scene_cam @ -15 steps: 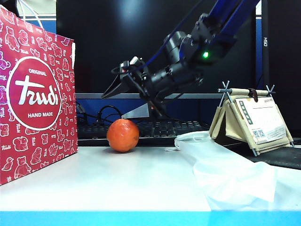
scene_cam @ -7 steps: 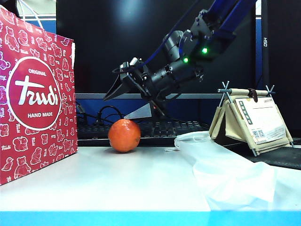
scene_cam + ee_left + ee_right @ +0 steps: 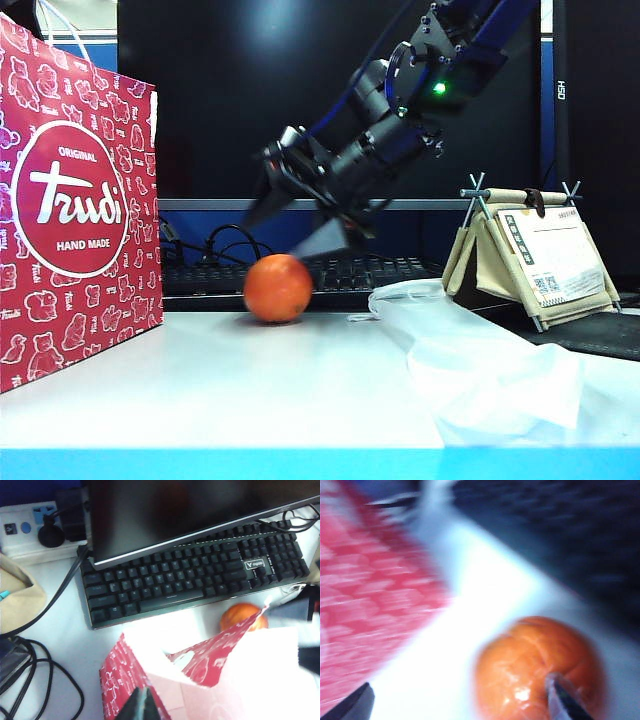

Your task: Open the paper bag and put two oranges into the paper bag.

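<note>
The red paper bag point(image 3: 75, 205) stands upright at the table's left end. In the left wrist view its mouth point(image 3: 200, 685) gapes, and my left gripper point(image 3: 140, 706) is shut on the bag's rim. One orange point(image 3: 278, 288) lies on the table in front of the keyboard, right of the bag, blurred. My right gripper point(image 3: 290, 226) hangs open just above and behind it, pointing down to the left. In the right wrist view the orange point(image 3: 540, 665) lies close under one finger point(image 3: 565, 702) of the right gripper point(image 3: 460, 706), with the bag point(image 3: 370, 605) off to the other side.
A black keyboard point(image 3: 380, 272) and monitor point(image 3: 300, 90) stand behind the orange. A translucent white plastic bag point(image 3: 470, 350) lies at the right front. A beige cloth stand point(image 3: 530, 250) sits behind it. Cables point(image 3: 30, 680) and a power strip point(image 3: 30, 527) lie near the bag.
The orange has rolled a little to the right. My right gripper has shifted right with it and tipped further downward, still open. The bag and left gripper have not moved.
</note>
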